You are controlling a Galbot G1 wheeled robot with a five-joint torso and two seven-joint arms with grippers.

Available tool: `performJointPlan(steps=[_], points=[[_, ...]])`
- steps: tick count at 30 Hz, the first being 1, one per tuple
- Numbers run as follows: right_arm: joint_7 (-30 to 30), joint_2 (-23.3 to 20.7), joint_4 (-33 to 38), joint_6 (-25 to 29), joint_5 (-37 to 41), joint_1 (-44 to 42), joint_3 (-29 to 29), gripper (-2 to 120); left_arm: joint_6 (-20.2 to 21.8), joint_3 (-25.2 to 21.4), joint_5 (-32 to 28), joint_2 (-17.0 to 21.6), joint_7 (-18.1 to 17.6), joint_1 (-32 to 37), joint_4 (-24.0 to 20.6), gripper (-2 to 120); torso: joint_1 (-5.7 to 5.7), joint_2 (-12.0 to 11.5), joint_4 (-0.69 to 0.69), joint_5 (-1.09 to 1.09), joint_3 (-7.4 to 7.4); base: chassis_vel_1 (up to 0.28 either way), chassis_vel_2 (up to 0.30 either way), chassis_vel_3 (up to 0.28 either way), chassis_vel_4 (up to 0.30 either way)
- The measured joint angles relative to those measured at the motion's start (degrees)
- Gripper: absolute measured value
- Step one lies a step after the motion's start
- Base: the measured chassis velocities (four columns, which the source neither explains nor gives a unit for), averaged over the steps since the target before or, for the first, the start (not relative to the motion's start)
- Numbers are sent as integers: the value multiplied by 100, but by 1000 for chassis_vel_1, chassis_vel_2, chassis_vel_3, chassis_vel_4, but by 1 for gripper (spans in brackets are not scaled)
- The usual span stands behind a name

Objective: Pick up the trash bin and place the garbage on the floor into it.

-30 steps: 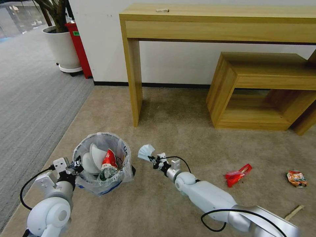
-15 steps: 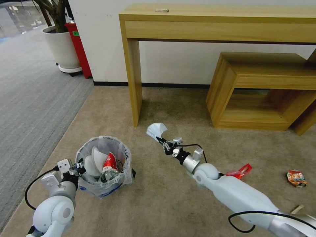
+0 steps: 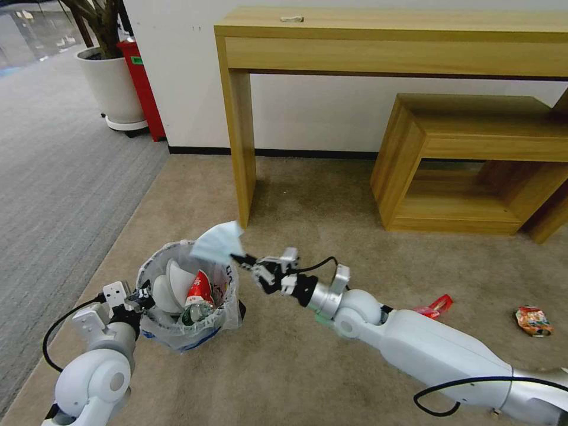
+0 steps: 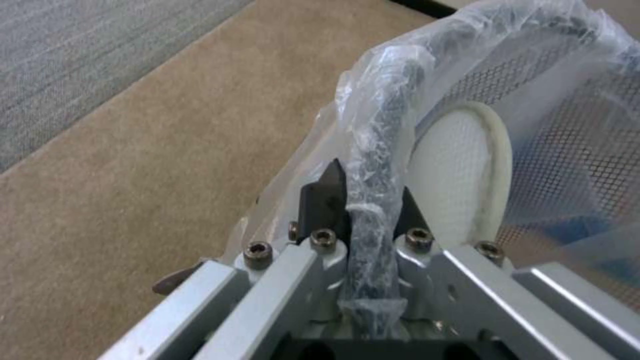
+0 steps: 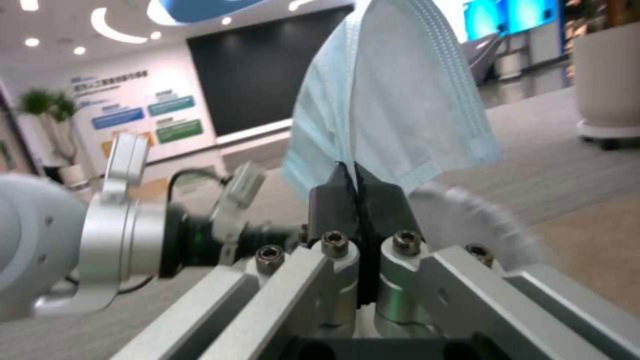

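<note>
The trash bin (image 3: 188,296), dark mesh lined with a crinkly translucent bag, sits low at the left over the beige floor (image 3: 307,207). My left gripper (image 3: 142,294) is shut on its left rim (image 4: 377,165). Inside lie a white slipper (image 3: 168,287), a red wrapper and a small bottle. My right gripper (image 3: 241,258) is shut on a pale blue mask (image 3: 218,242), held just above the bin's right rim; in the right wrist view the mask (image 5: 393,100) stands up from the closed jaws. A red wrapper (image 3: 438,305), an orange packet (image 3: 533,320) lie on the floor at the right.
A tall wooden console table (image 3: 390,41) stands ahead, its leg (image 3: 239,148) just beyond the bin. A low wooden shelf (image 3: 473,160) is at the right. Grey ribbed carpet (image 3: 53,165), a white planter (image 3: 112,83) and a red stand (image 3: 142,83) are at the far left.
My right arm has swung left with the mask, from the open carpet beside the bin to just over the bin's right rim. The left gripper and bin have barely shifted.
</note>
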Motion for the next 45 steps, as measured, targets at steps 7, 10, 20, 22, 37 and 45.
performJointPlan(steps=[7, 10, 20, 22, 37, 45], points=[[125, 204, -235, -27, -13, 195, -379, 0, 19, -33, -39, 12, -22, 42, -156, 2, 0, 0, 1, -1, 0, 0, 0, 0, 0], [185, 279, -333, -46, -35, 224, -485, 0, 22, -55, -60, 20, -24, 62, -219, 2, 0, 0, 0, 0, 0, 0, 0, 0, 0], [510, 408, -600, -76, -250, 95, -683, 0, 37, -78, -119, 52, -35, 100, -402, 2, 0, 0, 0, 0, 0, 0, 0, 0, 0], [560, 408, -600, -75, -267, 77, -686, 0, 38, -79, -121, 53, -36, 101, -406, 2, 0, 0, 0, 0, 0, 0, 0, 0, 0], [858, 345, -400, -83, -316, -96, -446, 51, 85, -68, -120, 55, -37, 113, -365, 2, 0, 0, 0, 0, 0, 0, 0, 0, 0], [1164, 244, -205, -132, -327, -310, 100, 80, 112, -57, -88, 89, -16, 113, -209, 2, 0, 0, 1, 0, 0, 0, 0, 0, 0]])
